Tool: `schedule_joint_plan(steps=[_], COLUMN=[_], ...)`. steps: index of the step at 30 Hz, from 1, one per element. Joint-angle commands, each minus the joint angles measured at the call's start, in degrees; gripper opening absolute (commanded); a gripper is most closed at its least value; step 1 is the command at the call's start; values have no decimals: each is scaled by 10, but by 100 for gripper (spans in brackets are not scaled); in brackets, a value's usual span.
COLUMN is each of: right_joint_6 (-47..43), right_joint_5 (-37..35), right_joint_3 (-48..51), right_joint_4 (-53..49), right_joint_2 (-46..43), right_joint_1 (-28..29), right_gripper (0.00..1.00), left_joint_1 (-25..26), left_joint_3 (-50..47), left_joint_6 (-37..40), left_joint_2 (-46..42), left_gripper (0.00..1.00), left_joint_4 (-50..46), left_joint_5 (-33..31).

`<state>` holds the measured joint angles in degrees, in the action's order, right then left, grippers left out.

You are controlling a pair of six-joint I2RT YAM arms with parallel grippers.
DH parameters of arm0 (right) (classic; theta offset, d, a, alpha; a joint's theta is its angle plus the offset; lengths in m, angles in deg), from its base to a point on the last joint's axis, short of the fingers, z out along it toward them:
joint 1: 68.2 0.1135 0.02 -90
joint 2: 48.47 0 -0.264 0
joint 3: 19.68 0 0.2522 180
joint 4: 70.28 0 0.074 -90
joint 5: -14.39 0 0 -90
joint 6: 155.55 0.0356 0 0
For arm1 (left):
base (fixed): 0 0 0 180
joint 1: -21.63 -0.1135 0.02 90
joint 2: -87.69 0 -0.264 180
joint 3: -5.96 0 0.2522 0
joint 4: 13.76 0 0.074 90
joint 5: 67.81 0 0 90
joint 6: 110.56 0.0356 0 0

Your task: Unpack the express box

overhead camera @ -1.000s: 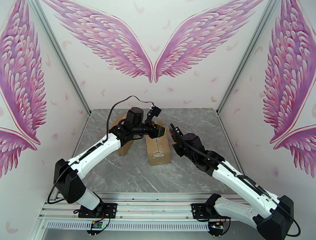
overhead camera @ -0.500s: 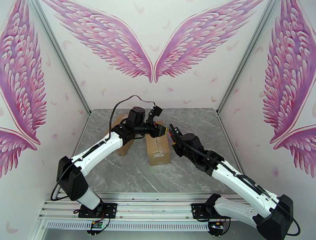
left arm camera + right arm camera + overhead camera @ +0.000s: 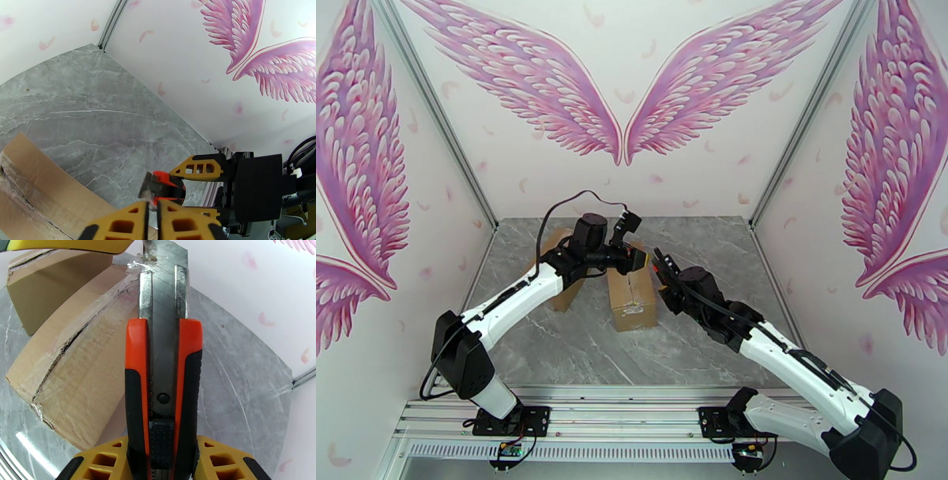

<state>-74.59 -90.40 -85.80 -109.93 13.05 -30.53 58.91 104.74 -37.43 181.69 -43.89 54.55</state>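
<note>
Cardboard box (image 3: 632, 296) — right gripper (image 3: 162, 455) grasps knife (image 3: 164, 358), left gripper (image 3: 152, 215) clenched by blade (image 3: 164, 291); carton (image 3: 567, 298) beside.

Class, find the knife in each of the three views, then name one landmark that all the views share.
Top external: knife just right of centre, by the box's right top edge.
Left wrist: knife low, right of centre, blade end towards the camera.
Right wrist: knife runs up the centre, blade at top.
Shared landmark: the box, lower left in left wrist, left in right wrist.
</note>
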Motion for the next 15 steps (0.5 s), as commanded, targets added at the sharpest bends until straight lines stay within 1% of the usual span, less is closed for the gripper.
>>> schedule_joint_plan(steps=[1, 4, 10, 15], right_joint_6=[2, 6, 29, 32], right_joint_5=[2, -6, -87, -96], right_joint_3=[-6, -3, -13, -20], right_joint_4=[18, 22, 16, 18], right_joint_2=[1, -1, 10, 18], right_joint_1=[5, 5, 4, 2], right_gripper=[22, 21, 17, 17], left_joint_1=[-3, -3, -3, -3], left_joint_3=[24, 22, 3, -28], left_joint_6=[3, 6, 13, 19], left_joint_2=[8, 5, -17, -47], left_gripper=[0, 0, 0, 0], left_joint_4=[9, 15, 16, 13], left_joint_5=[10, 14, 24, 16])
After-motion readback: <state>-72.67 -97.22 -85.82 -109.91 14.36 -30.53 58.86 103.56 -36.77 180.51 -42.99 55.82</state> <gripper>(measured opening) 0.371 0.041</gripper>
